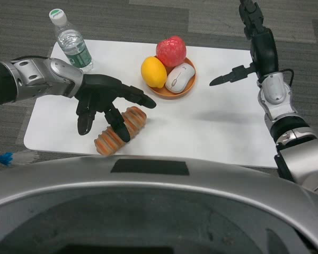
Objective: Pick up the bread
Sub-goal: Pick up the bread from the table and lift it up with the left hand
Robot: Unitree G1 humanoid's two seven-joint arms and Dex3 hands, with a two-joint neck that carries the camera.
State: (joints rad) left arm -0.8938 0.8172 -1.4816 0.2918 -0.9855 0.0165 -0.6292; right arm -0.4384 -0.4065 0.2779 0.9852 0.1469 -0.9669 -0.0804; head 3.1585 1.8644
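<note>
White desk [212, 132], rectangular with rounded corners, matte top, set a bit skewed in the head view. Soft even light, faint shadows only. Floor [21, 26] is dark grey carpet with a fine streaked weave; a lighter grey strip [228, 16] runs across the top behind the desk. Blue tuft-like thing [1, 157] lies on the carpet at the left edge, just off the desk corner; can't tell what it is. No walls or windows visible.

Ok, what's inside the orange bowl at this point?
The orange bowl holds a yellow lemon, a red apple and a white computer mouse. They fill it, so the bowl's bottom and anything beneath them is hidden.
</note>
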